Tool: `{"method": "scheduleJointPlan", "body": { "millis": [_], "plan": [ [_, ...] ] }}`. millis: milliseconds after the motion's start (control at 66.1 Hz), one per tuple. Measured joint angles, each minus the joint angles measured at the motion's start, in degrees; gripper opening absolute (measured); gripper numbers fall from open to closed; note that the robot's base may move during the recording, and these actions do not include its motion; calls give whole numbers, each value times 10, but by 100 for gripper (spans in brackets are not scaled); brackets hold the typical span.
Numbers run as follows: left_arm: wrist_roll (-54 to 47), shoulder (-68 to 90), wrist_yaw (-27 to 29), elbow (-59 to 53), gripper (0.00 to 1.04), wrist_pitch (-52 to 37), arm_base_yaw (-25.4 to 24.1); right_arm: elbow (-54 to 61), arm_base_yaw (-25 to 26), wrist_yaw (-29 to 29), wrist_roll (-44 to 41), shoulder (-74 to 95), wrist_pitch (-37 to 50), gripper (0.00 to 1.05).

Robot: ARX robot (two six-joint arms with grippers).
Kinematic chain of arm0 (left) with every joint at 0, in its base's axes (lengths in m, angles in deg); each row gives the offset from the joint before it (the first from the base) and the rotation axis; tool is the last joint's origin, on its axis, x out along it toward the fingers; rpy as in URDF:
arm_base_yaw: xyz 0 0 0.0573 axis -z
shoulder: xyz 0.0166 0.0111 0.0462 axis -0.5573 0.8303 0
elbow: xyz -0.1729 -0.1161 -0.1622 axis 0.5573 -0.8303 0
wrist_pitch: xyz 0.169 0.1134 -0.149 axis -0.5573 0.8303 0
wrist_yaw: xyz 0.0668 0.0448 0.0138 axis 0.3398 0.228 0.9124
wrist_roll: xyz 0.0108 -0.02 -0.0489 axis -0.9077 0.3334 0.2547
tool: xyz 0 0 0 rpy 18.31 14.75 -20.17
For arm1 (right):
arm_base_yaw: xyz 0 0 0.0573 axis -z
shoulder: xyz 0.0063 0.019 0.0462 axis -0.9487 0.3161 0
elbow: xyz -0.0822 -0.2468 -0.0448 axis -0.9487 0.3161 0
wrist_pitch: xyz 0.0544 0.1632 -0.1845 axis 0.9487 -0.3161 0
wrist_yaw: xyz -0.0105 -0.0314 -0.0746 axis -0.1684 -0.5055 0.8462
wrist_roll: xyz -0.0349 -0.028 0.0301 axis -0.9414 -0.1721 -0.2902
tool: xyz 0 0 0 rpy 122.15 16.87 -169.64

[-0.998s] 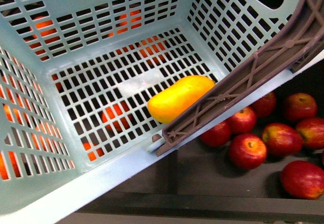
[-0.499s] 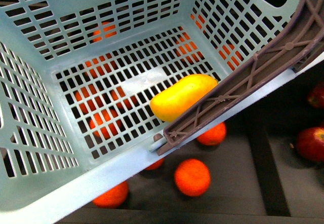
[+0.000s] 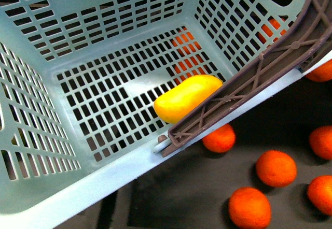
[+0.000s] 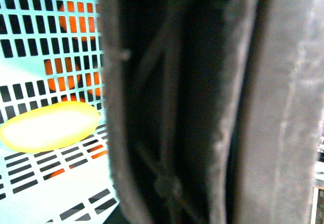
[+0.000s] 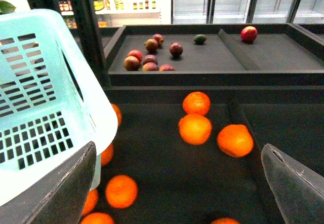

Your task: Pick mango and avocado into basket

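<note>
The light teal basket (image 3: 78,151) fills most of the front view, tilted, with its brown handle (image 3: 249,84) lying across the right rim. The yellow mango (image 3: 187,98) lies on the basket floor against that rim; it also shows in the left wrist view as mango (image 4: 50,126). My left gripper is shut on the basket at the handle (image 4: 172,107), which is so close that the fingers cannot be told apart. My right gripper (image 5: 182,183) hangs open and empty beside the basket (image 5: 45,97), over oranges. The dark green avocado (image 5: 200,39) sits on a far shelf.
Oranges (image 3: 275,168) lie loose in the dark bin under and right of the basket, and oranges (image 5: 195,128) lie ahead of the right gripper. On the far shelf are dark red fruits (image 5: 149,59), a raised divider (image 5: 243,54) and a red apple (image 5: 248,33).
The basket has travelled left: the red apples beneath it slid off to the right and oranges now lie below. The mango has kept its place in the basket.
</note>
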Motion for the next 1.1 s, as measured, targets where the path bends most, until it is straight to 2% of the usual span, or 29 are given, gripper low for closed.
{"method": "scheduleJointPlan", "body": {
  "millis": [1104],
  "plan": [
    [0,0,-1,0,13,0,0,0,-1,0,0,0,0,96]
  ]
}}
